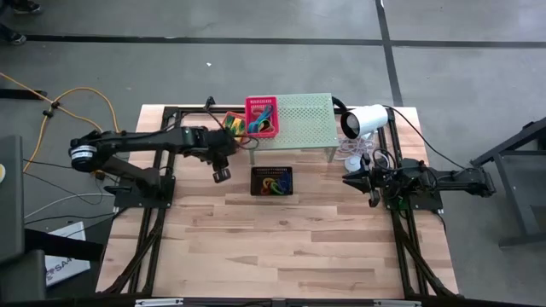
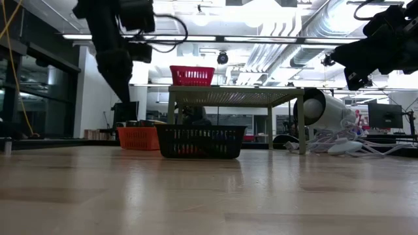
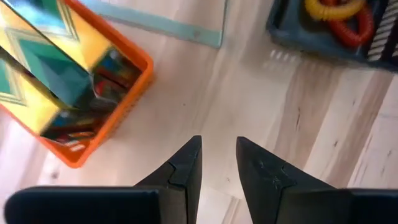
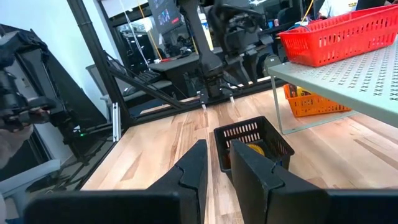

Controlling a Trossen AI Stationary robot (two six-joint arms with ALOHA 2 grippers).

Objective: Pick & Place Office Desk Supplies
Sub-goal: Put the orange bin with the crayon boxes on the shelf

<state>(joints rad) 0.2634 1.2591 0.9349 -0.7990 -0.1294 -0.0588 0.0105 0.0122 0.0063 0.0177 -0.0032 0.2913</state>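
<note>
While both arms hang above the table, the left gripper hovers with jaws slightly apart and empty over bare wood between the orange basket, which holds yellow-and-green wedge pieces, and the black basket with coloured loops; farther back, a red basket sits on the green shelf; the right gripper, jaws narrowly apart and empty, waits beside the white lamp

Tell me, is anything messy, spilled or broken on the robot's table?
Nothing looks spilled or broken. The loops sit inside the black basket, the yellow-and-green pieces are in the orange basket, and the red basket stands on the green shelf. Only the white cables by the lamp lie tangled.
</note>
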